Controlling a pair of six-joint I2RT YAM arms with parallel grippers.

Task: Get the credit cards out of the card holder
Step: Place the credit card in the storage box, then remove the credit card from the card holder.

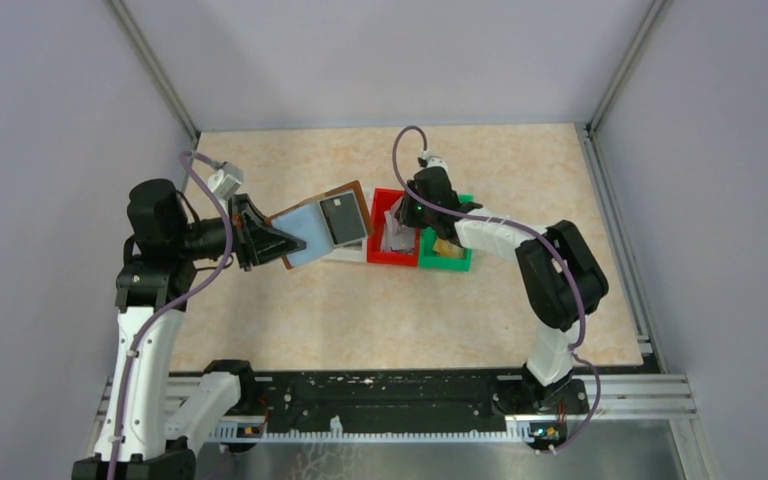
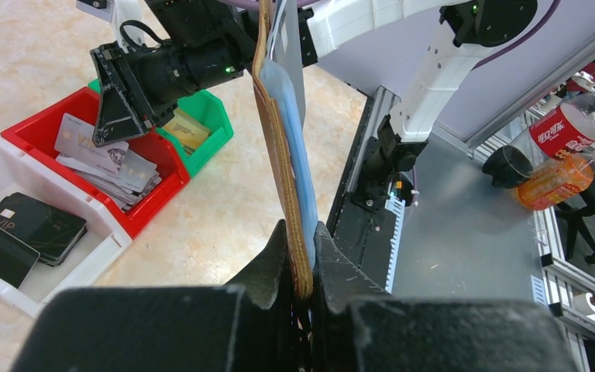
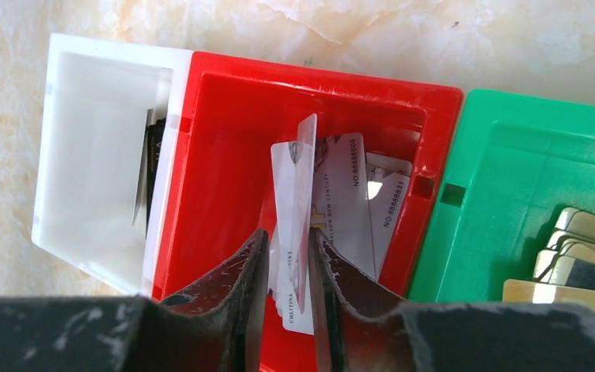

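My left gripper (image 1: 278, 243) is shut on the bottom edge of the brown card holder (image 1: 358, 192) and holds it open in the air, left of the bins. A dark card (image 1: 343, 218) shows in one of its pale blue sleeves. In the left wrist view the holder (image 2: 283, 155) stands edge-on between the jaws of that gripper (image 2: 302, 271). My right gripper (image 3: 288, 240) hovers over the red bin (image 3: 225, 155), jaws slightly apart. A silvery-white credit card (image 3: 304, 194) stands on edge between them, against the right finger and clear of the left one.
Three bins stand side by side: white (image 1: 345, 255), red (image 1: 385, 258) and green (image 1: 445, 262). Black cards (image 2: 35, 225) lie in the white bin, silvery cards (image 3: 356, 194) in the red one, gold cards (image 3: 581, 248) in the green one. Bottles (image 2: 565, 147) lie beyond the table.
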